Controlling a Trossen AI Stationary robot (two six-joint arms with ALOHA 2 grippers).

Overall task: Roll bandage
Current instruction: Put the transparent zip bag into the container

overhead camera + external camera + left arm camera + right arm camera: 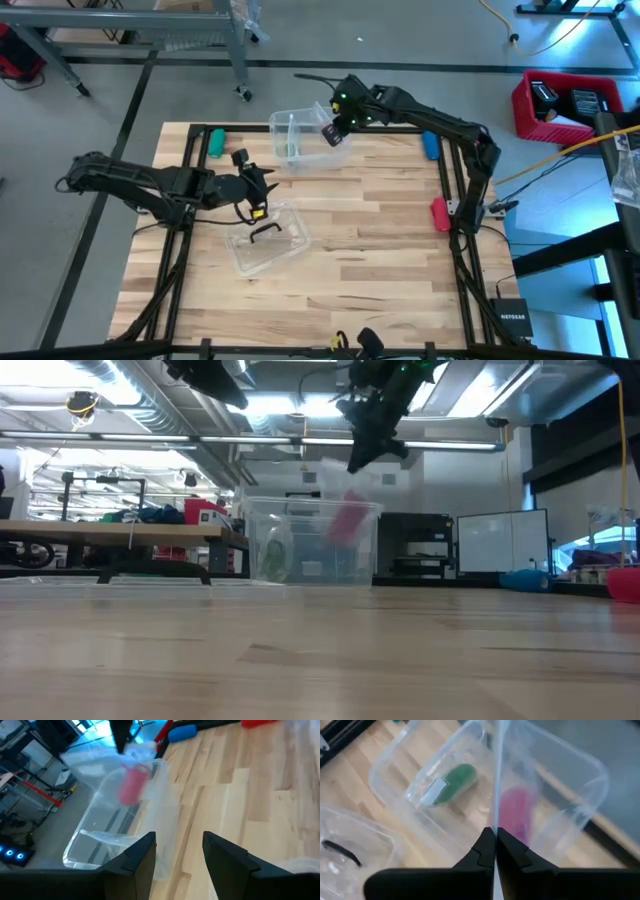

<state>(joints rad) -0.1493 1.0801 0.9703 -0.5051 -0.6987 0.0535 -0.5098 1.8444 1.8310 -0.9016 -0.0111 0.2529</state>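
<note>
The bandage is a small pink roll [132,787] inside a crumpled clear plastic wrapper [142,755]. The wrapper hangs over an open clear container [300,135] at the table's far middle. The roll also shows in the right wrist view [515,815] and the low view [348,518]. My right gripper [330,135] is above the container, shut on the wrapper. My left gripper [177,855] is open and empty at the table's left, over a clear lid [268,238], and points toward the container. My right gripper pinches a thin upper edge of the clear wrapper [495,817] between its two shut fingers, coming from above and pointing down. The wrapper hangs below the fingers with the pink roll in it, down at the container's opening. I cannot tell whether it touches the container.
A green packet [452,782] lies inside the container. On the table lie a green object [216,140] at the far left, a blue object [430,145] at the far right, and a red stubby object [440,213] at the right edge. The lid carries a black handle [265,232].
</note>
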